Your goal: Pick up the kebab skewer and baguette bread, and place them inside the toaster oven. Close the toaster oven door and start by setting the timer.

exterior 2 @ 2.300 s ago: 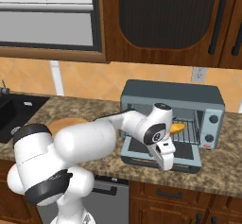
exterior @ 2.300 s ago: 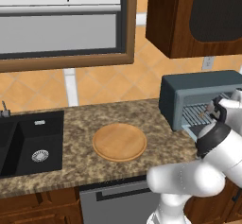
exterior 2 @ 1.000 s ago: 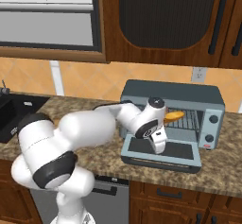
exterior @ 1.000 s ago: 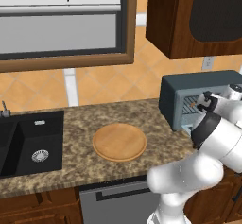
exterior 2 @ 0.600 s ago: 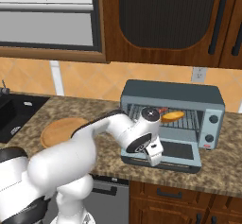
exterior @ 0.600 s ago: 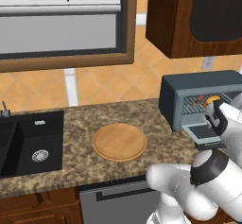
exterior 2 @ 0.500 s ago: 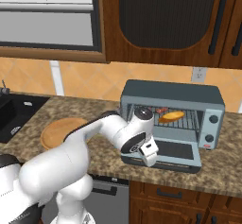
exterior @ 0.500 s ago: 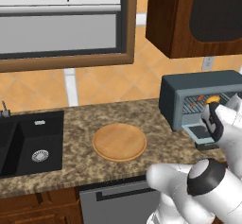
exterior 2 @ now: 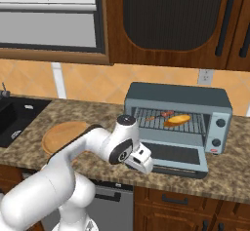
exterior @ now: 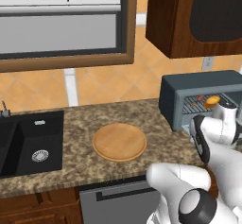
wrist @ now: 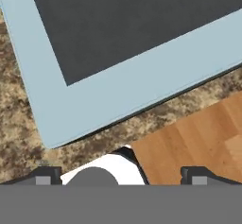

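1. Both foods already inside the oven [exterior 2: 176, 115]: baguette [exterior 2: 177, 120] lying on the wire rack [exterior 2: 168, 123], toward the right; skewer [exterior 2: 163, 114] just beside it on the left, further back. From the left base view, same pair seen through the opening, baguette [exterior: 212, 100] golden, skewer [exterior: 200, 98] a small reddish streak.
2. Loading step judged done; nothing left on the wooden plate [exterior 2: 63, 135], bare on the counter [exterior 2: 229, 169] left of the oven.
3. Door [exterior 2: 173, 157] not yet closed: folded down flat in front of the opening, glass facing up, resting over the counter.
4. Gripper [exterior 2: 141, 161] spread wide and carrying nothing, hanging low at the door's front left corner; in the hand view, fingertips [wrist: 43, 173] far apart at the bottom, door [wrist: 85, 95] frame and dark glass directly below, granite and wooden floor beyond its corner.
5. Contact between gripper and door not clear; appears close but apart.
6. Left to do, by judgement: get under or against the door's front edge or handle, swing it up until shut, then reach the knobs [exterior 2: 218, 132] on the right panel and turn the timer.
7. Roughly past the halfway mark: two placements finished, door and timer outstanding.
8. Risk to watch: lifting at one corner could let the fingers slip off the thin frame.
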